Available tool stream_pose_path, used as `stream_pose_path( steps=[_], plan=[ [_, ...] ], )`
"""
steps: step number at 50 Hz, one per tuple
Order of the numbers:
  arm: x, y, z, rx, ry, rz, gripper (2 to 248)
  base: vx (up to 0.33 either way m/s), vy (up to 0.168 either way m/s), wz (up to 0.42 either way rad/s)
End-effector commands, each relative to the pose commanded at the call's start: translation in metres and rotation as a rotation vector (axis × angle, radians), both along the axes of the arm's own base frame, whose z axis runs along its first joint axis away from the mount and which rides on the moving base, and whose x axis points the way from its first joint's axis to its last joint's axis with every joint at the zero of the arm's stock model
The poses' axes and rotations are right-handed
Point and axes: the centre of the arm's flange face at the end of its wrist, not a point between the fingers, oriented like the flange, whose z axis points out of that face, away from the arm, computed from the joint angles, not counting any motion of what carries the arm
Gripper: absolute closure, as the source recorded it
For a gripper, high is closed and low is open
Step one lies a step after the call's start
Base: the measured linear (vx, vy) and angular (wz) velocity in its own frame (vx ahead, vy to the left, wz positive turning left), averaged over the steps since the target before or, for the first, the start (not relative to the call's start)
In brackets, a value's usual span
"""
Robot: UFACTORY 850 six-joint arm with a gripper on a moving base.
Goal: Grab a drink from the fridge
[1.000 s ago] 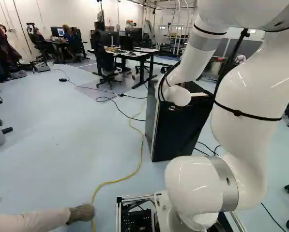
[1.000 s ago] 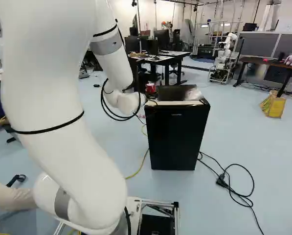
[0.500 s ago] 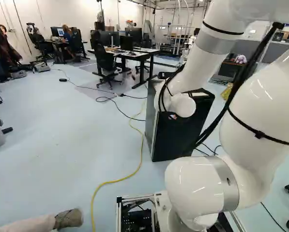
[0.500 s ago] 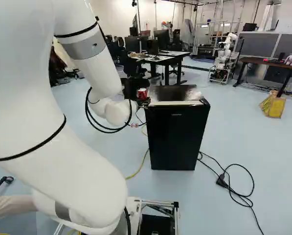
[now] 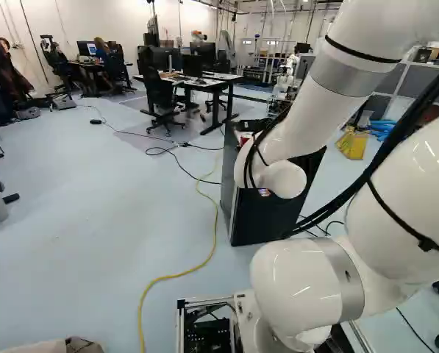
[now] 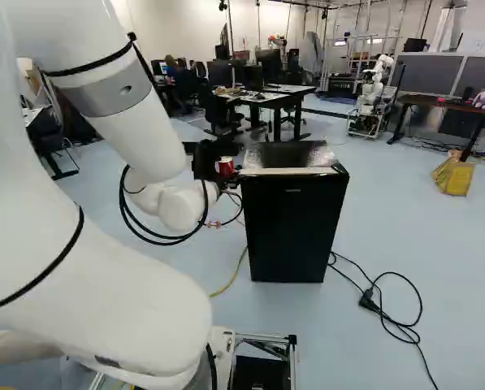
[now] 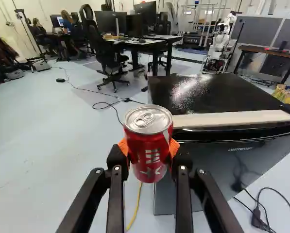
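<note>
Since both orange pads (image 7: pixel 174 147) press on the red can (image 7: pixel 148 162) from left and right, I have the drink held in my gripper (image 7: pixel 148 147), its long axis close to vertical and its lid up. What the coming move turns on, I judge, is that the can sits directly between my fingers while the black fridge (image 6: pixel 294 231) lies to its right, the near left corner beside it; I cannot tell how narrow the gap is. My forearm (image 6: pixel 136 122) slants down from high on the near side to a low wrist (image 6: pixel 181 207), left of the fridge, with black cables (image 6: pixel 122 207) looping beneath. The fridge door looks closed, so the grab seems all but done. Drawing away to the near left, keeping the can upright, should suit; swinging right could knock it on that corner, and the loops might snag.
</note>
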Motion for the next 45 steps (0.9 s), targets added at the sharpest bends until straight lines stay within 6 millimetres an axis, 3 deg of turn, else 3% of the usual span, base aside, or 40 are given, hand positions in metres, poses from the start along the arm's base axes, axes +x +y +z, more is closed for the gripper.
stream_pose_path(
  steps=[22, 45],
  plan=[
    [-0.026, 0.006, -0.008, -0.004, 0.009, 0.027, 153, 0.0, 0.0, 0.0],
    [-0.032, 0.007, -0.01, -0.005, 0.011, 0.033, 153, 0.0, 0.0, 0.0]
  ],
)
